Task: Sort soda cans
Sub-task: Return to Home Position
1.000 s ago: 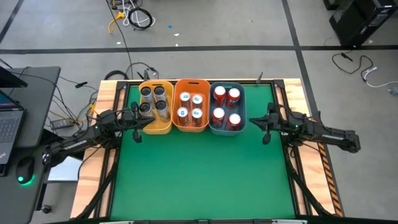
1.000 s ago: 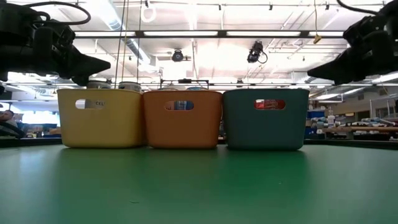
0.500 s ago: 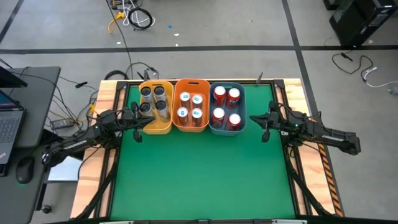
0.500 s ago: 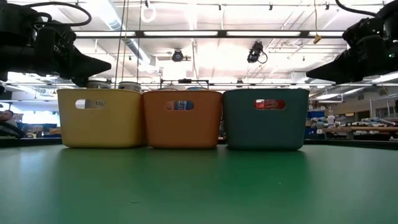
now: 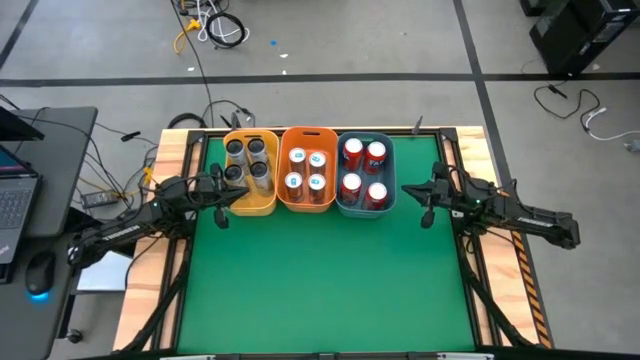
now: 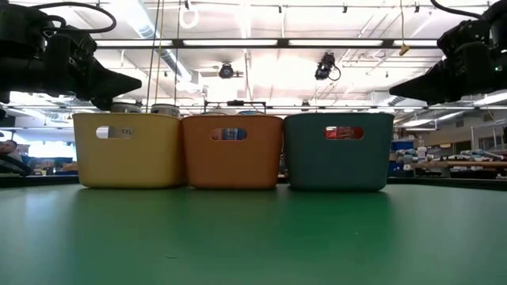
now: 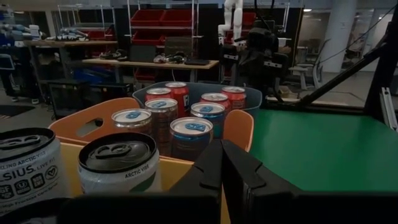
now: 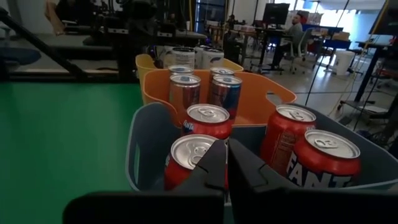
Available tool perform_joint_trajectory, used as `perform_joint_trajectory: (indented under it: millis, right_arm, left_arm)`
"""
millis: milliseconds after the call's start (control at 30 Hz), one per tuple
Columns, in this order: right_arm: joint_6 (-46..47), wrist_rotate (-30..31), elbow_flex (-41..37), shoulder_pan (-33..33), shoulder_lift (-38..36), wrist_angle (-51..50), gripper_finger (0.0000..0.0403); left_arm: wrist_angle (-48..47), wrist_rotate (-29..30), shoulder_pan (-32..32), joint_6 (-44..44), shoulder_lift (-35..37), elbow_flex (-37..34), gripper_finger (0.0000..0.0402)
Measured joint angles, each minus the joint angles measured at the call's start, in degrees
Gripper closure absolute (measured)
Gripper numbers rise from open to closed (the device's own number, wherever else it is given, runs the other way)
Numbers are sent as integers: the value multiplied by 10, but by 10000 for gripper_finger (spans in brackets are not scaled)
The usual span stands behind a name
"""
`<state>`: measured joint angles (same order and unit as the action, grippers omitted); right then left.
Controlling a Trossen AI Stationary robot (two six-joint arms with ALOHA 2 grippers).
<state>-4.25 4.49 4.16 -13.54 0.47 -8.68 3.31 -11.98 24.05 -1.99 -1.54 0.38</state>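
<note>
Green tabletop (image 5: pixel 320 290), lab behind. All 12 soda cans (image 5: pixel 307 170) sit binned at the back: 4 grey in yellow bin (image 5: pixel 250 209), 4 white-blue in orange bin (image 5: pixel 307 131), 4 red in blue bin (image 5: pixel 366 213). Homing: my left fingers (image 7: pixel 221 152) & right fingers (image 8: pixel 226 152), both pressed together, empty, flank the row. I'd retract slow & level, clear of rims. Vs 1 s ago, right arm slid slightly outward; left didn't move

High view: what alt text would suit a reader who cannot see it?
Three bins stand in a row on a green table: a yellow bin holding four grey cans, an orange bin with four blue-marked cans, a blue bin with four red cans. The left gripper and right gripper flank the row, fingers shut, empty.
</note>
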Motion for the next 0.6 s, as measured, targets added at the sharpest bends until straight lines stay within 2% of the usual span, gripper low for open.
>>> perform_joint_trajectory:
  millis: [600]
  right_arm:
    - [0, 0, 0, 0, 0, 0, 399]
  left_arm:
    - [0, 0, 0, 0, 0, 0, 393]
